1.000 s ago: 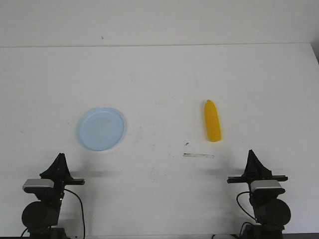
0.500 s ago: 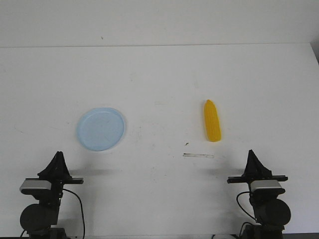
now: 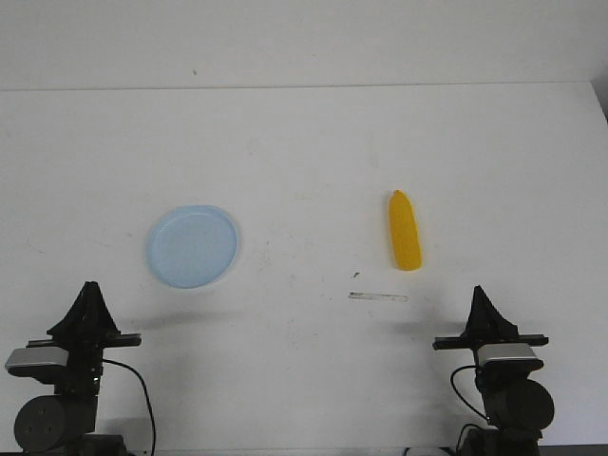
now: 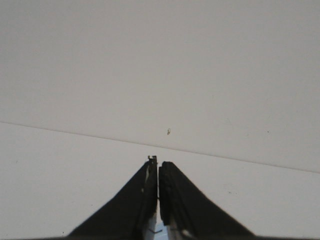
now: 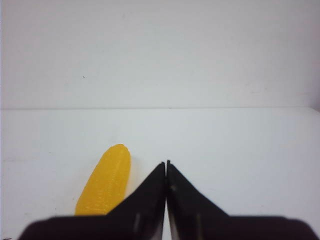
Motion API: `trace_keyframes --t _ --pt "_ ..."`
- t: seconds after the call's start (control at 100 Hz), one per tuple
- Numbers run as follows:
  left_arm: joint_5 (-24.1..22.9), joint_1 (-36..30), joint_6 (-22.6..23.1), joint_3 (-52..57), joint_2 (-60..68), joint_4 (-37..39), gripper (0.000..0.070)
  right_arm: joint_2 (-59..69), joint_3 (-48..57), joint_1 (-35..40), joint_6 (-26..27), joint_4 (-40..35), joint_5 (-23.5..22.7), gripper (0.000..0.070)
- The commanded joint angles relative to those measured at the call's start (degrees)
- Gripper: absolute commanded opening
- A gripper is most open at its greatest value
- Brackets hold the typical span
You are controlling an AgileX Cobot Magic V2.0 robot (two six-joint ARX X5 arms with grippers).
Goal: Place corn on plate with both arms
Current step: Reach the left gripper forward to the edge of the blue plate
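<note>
Yellow corn [image 3: 405,231] (bumpy), pale-blue plate [image 3: 191,246].

corn [image 3: 406,231] lies well right of the plate [image 3: 191,246].

The plate [image 3: 192,246] lies flat on the table [image 3: 304,142], ahead of the left hand [image 3: 88,290] and off toward the robot's right of it, well apart from it. The corn [image 3: 405,230] lies on the table too, ahead of the right hand [image 3: 479,294] and off toward the robot's left of it — its length runs roughly away from the hand, the narrower end farther off. Plate and corn sit well apart, each on its own hand's side, with bare table between them. A thin strip [image 3: 378,297] lies on the table just nearer than the corn, between the corn and the right hand — touching neither.
</note>
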Motion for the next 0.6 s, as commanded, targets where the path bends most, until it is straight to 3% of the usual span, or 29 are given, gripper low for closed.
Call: trace_keyframes --t 0.0,0.19,0.35,0.52,0.59 --pt "-0.1 0.1 -1.4 2.9 1.9 -1.4 0.0001 0.0 -0.1 0.0 0.6 0.6 0.0 0.0004" --pt "0.4 0.1 -0.7 11.6 11.3 -7.9 0.0001 0.0 -0.1 0.0 0.6 0.6 0.0 0.0004" --pt "4.3 0.1 -0.2 19.7 21.5 -12.1 0.0001 0.0 -0.1 0.0 0.6 0.6 0.0 0.0004" --pt "5.6 0.1 8.0 26.2 32.3 -19.1 0.0001 0.0 -0.1 0.0 0.6 0.6 0.0 0.0004" --pt "5.6 0.1 9.2 27.7 36.3 -20.7 0.0001 0.0 -0.1 0.0 0.6 0.6 0.0 0.0004"
